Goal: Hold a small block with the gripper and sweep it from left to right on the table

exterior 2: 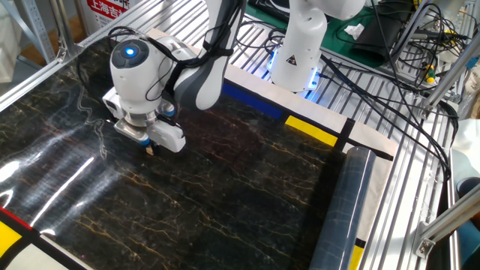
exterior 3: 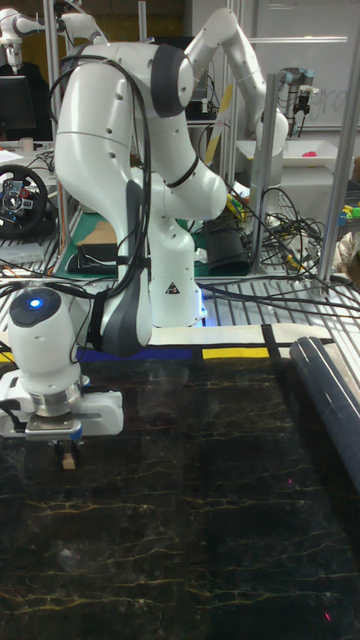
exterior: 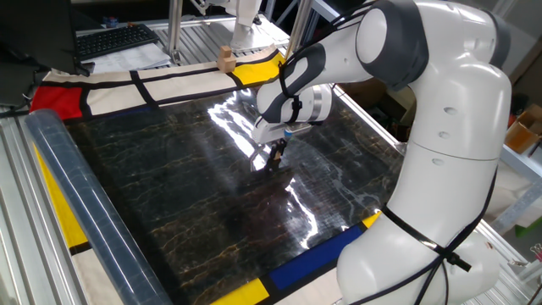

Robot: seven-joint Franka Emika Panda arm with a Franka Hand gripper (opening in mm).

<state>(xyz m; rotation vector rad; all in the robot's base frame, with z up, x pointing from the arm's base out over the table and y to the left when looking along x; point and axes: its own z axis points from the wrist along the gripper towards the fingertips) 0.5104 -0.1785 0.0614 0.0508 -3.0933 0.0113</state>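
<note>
The white arm reaches down over the black marble-patterned table (exterior: 169,191) (exterior 2: 232,202) (exterior 3: 210,530). Its white gripper (exterior: 275,158) (exterior 2: 152,148) (exterior 3: 67,456) points straight down, fingertips at the table's surface near the middle. The fingers are shut on the small block (exterior 3: 68,461) (exterior 2: 153,151), a tiny tan cube that peeks out between the tips. In one fixed view the fingers mostly hide the cube.
A larger tan wooden block (exterior: 226,58) stands on the far border panel. A thick grey rolled sheet (exterior: 89,216) (exterior 2: 341,214) (exterior 3: 335,400) lies along one table edge. The robot's white base (exterior 2: 300,52) and cables (exterior 2: 390,82) are beside the table on a metal frame.
</note>
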